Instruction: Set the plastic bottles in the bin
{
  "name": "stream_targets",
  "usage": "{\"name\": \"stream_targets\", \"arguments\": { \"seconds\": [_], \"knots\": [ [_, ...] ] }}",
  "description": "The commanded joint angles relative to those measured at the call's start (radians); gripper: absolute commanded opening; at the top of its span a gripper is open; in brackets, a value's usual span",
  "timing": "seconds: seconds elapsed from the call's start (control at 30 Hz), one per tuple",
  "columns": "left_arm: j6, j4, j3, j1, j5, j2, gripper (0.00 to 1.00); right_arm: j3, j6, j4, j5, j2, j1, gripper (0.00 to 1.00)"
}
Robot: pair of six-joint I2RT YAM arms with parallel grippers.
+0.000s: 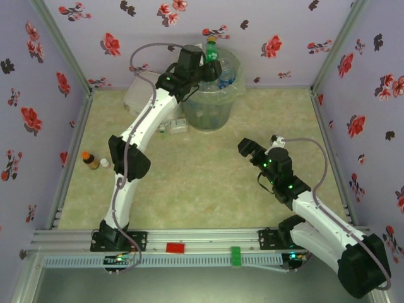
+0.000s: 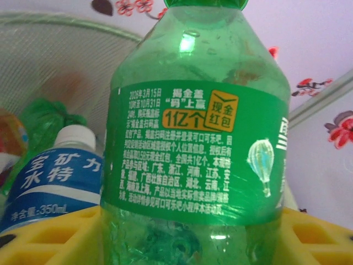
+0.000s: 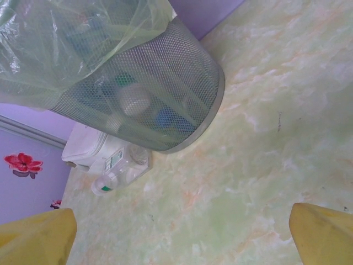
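Currently, the left gripper [image 1: 208, 63] is clamped on one green bottle [image 2: 193, 149] of glossy, ribbed translucent plastic with a printed green label, held over the rear rim of the bin [image 1: 214, 113]. The bin is round, with a fine grey mesh wall and a crinkled clear bag liner. The left wrist view shows one white-capped, blue-labelled bottle [image 2: 55, 176] inside it. One clear bottle [image 3: 118, 171] lies on the marbled table [image 1: 208, 177], touching the bin's base and just beside one white square container [image 3: 88, 149]. One brown bottle [image 1: 90, 160] with an orange cap stands near the left wall. The right gripper [image 1: 262, 146] hangs over bare table, its jaws spread wide and holding nothing.
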Motion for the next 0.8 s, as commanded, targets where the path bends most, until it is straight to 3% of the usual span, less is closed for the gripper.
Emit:
{"name": "stream_targets", "arguments": {
  "seconds": [0.0,0.17,0.33,0.57,0.77],
  "knots": [
    [-0.053,-0.001,0.041,-0.003,-0.055,0.019,0.42,-0.014,-0.026,-0.015,0.032,-0.022,0.002,1.00],
    [-0.045,-0.004,0.053,-0.005,-0.037,0.014,0.74,-0.014,-0.029,-0.027,0.039,-0.039,0.002,1.00],
    [0.017,-0.011,0.048,-0.016,-0.029,-0.038,0.99,-0.014,-0.029,-0.021,0.043,-0.041,0.002,1.00],
    [0.107,0.046,-0.109,-0.016,-0.032,-0.196,1.00,-0.007,-0.024,-0.003,0.039,-0.014,0.002,1.00],
    [0.204,0.156,-0.368,0.006,-0.036,-0.381,1.00,0.012,-0.020,0.010,0.026,0.032,0.002,1.00]
  ]
}}
